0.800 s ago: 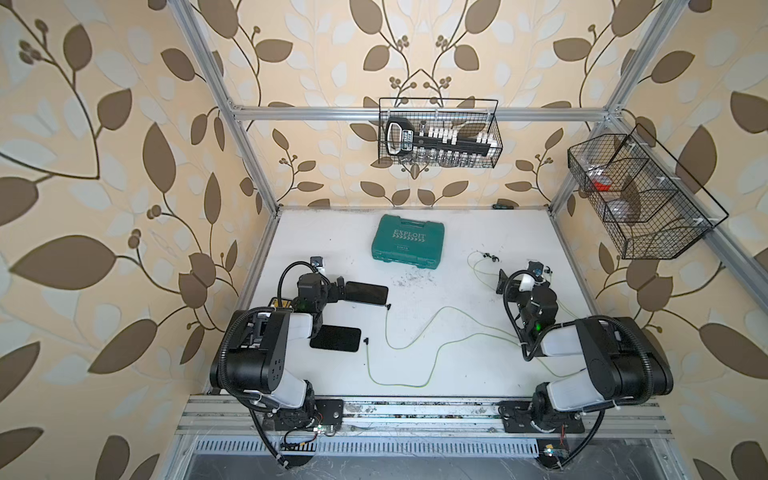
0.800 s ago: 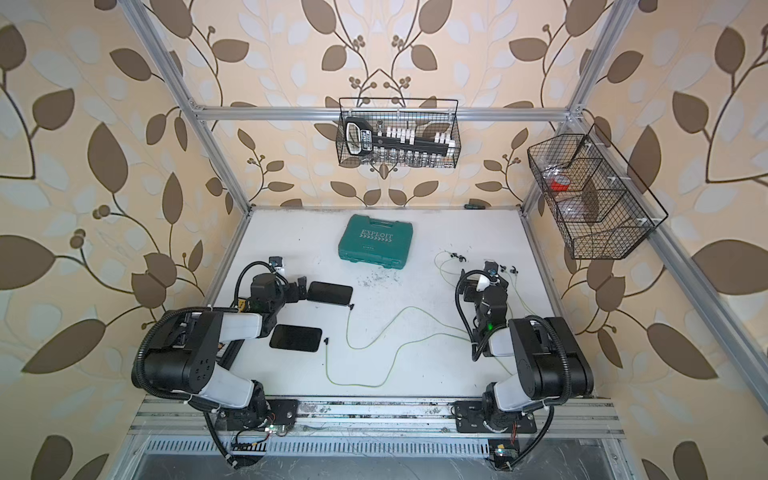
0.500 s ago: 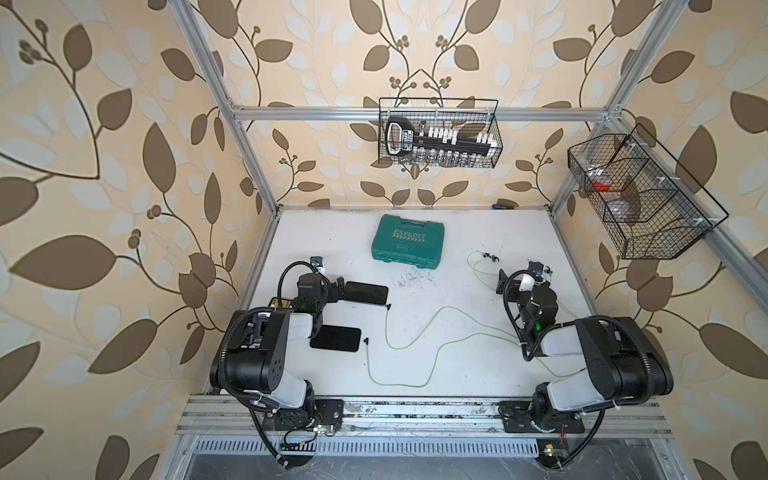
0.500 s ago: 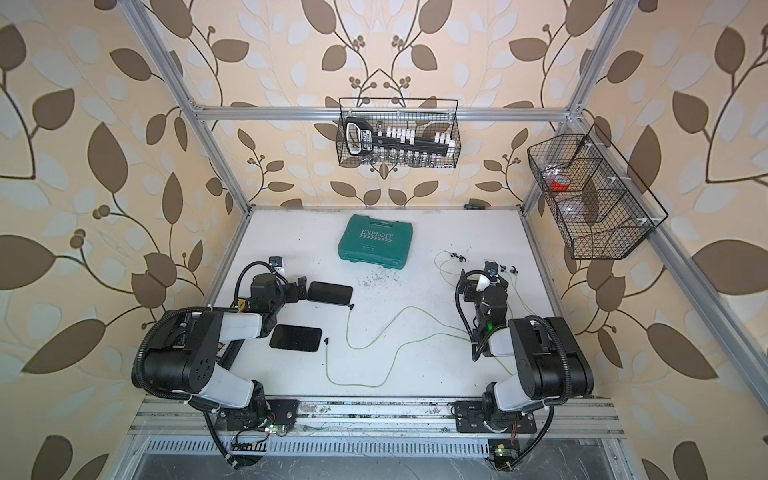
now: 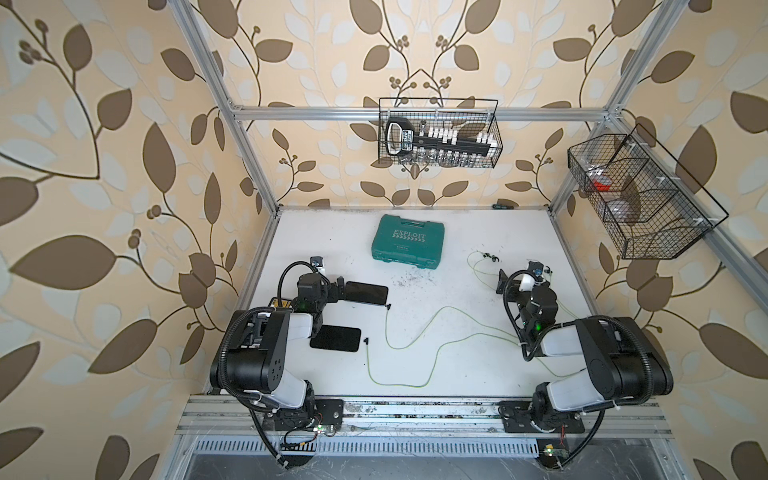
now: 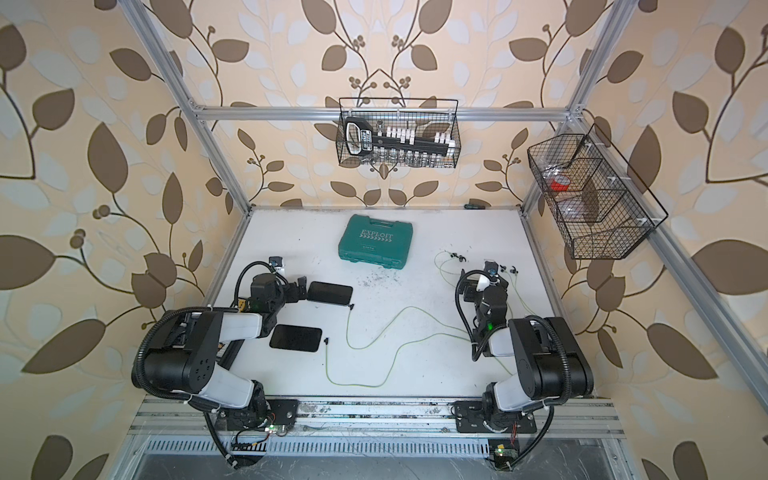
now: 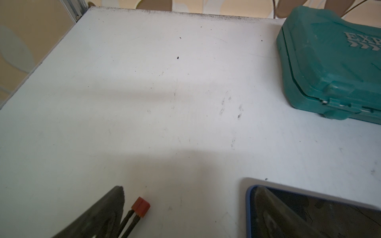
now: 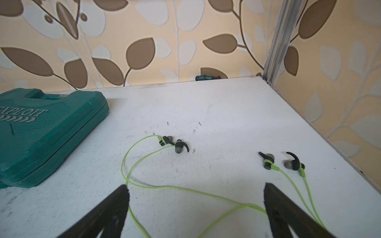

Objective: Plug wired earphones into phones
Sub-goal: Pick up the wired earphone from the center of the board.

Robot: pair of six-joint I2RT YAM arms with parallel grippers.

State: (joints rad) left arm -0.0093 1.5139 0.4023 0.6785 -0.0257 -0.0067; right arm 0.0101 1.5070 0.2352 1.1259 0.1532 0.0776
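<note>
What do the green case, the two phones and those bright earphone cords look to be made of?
The teal tool case: moulded plastic, matte; ribbed lid, raised lettering.
The farther phone and nearer phone: glossy dark fronts, probably glass.
The earphone cords: thin yellow-green sheath, seemingly rubbery, lying in loose curves.
The earbuds: black shells, grey tips, perhaps silicone.

A teal-green EXPLOIT case (image 5: 408, 244) lies shut toward the rear middle of the white table (image 5: 332, 232). A wire basket (image 5: 457, 162) on the rear rail holds a black rack with white pieces. A side basket (image 5: 648, 232) holds something red. A small teal-and-black tool (image 5: 504, 205) lies at the table's rear edge.
</note>
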